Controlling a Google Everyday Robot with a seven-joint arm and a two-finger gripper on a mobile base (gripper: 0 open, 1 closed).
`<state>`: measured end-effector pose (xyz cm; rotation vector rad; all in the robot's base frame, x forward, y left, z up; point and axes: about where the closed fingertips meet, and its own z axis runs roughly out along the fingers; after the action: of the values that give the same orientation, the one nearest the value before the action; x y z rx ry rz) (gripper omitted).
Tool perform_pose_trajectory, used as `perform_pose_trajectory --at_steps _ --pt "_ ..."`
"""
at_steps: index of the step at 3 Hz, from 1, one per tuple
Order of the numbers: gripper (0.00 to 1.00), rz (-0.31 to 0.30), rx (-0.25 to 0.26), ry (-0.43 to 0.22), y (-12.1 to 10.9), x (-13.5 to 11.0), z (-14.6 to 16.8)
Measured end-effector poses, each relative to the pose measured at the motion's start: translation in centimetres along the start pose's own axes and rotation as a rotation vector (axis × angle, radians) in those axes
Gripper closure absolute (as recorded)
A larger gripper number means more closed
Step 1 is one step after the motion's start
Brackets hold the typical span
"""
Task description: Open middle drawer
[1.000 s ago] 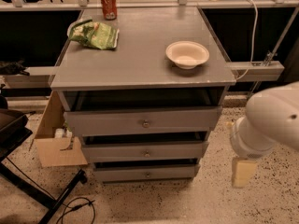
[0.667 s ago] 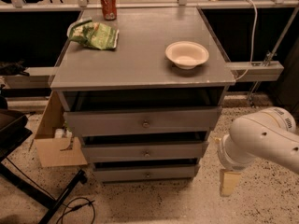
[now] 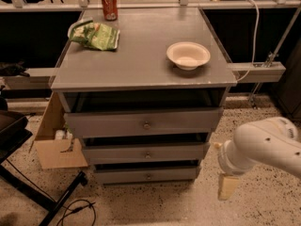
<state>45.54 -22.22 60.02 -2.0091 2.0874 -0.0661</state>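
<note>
Middle drawer (image 3: 117, 153): wide, shallow grey front, second in a stack of three under the counter (image 3: 141, 69), with a dark gap above it. By the look of it, it is not yet pulled out. Its long axis runs left to right, so opening it calls for a pull toward the near side.

Counter: grey top carrying three items. Nothing on it blocks the drawers.

Arm (image 3: 265, 147): white, rounded, and the only one. It enters from the right edge, low and near the floor.

Top drawer (image 3: 108, 124): taller front, directly under the counter.

Bottom drawer (image 3: 117, 175): nearest the floor.

Box (image 3: 59, 147): brown cardboard, on the floor left of the stack.

Bag (image 3: 96, 36): green, crumpled, far left on the counter. Its label cannot be read.

Bowl (image 3: 188, 55): pale, right side of the counter.

Can (image 3: 109, 4): red, far edge of the counter. No lettering is legible.

Gripper (image 3: 227, 188): a cream piece hanging below the arm's end, to the right of the stack and apart from it. It is released, not clenched. It holds nothing that can be seen.

Knob (image 3: 147, 155): small, round metal, at the centre of the middle drawer. It lies well left of the gripper and somewhat higher, so the coming move is judged to be a leftward reach to it.
</note>
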Motion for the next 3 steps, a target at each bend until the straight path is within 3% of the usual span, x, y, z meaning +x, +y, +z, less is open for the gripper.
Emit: perform_pose_trajectory --at_steps 1,2,3 --pt "0.00 -0.054 0.017 -0.049 -0.1 -1.6 3.7" --pt "0.00 -0.123 0.049 -0.116 -1.3 -4.9 8.7" --pt "0.00 -0.168 0.093 -0.141 -3.9 -7.3 12.9"
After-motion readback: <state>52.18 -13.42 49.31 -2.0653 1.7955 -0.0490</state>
